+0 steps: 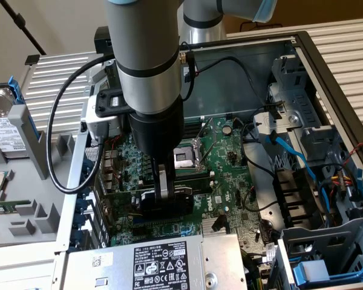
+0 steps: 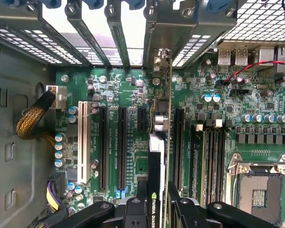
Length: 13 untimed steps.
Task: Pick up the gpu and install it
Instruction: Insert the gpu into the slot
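The gpu (image 2: 157,156) stands on edge between my fingers; its green board edge and a black cooler with an NVIDIA label face the wrist camera. My gripper (image 2: 159,209) is shut on it. In the exterior view the gripper (image 1: 163,188) reaches down into the open computer case and holds the gpu (image 1: 169,204) low over the green motherboard (image 1: 224,163). The card runs in line with the long black expansion slots (image 2: 121,142), and its silver bracket end (image 2: 161,59) points at the case's rear slot openings (image 2: 99,33). Whether its edge sits in a slot is hidden.
The CPU socket (image 1: 184,158) and the memory slots (image 2: 211,156) lie close beside the card. A power supply (image 1: 151,260) fills the near end of the case. Blue cables and drive cages (image 1: 302,157) are on the exterior view's right. A yellow braided cable (image 2: 31,118) lies by the case wall.
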Tool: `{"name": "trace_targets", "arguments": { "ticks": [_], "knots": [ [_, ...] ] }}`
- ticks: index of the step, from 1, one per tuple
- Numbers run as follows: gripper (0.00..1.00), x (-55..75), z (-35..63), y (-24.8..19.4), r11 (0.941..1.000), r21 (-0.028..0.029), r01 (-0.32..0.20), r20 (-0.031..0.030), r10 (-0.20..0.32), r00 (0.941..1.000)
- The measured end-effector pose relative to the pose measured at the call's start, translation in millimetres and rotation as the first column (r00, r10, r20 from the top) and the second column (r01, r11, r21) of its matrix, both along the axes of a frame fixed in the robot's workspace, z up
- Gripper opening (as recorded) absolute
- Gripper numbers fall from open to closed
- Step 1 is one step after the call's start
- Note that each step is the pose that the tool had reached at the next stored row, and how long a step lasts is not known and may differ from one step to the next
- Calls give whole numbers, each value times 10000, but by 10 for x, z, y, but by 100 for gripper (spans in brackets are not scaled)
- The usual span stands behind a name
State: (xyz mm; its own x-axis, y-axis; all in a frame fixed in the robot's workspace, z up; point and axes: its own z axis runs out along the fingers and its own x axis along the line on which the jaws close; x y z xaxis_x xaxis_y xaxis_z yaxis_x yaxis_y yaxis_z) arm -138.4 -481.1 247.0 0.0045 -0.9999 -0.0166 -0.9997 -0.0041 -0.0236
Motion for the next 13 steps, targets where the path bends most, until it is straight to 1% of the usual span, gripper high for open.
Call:
{"name": "trace_targets", "arguments": {
  "ticks": [13],
  "knots": [
    [27,0,-6,0,10000,0,0,-1,0,10000]
  ]
}}
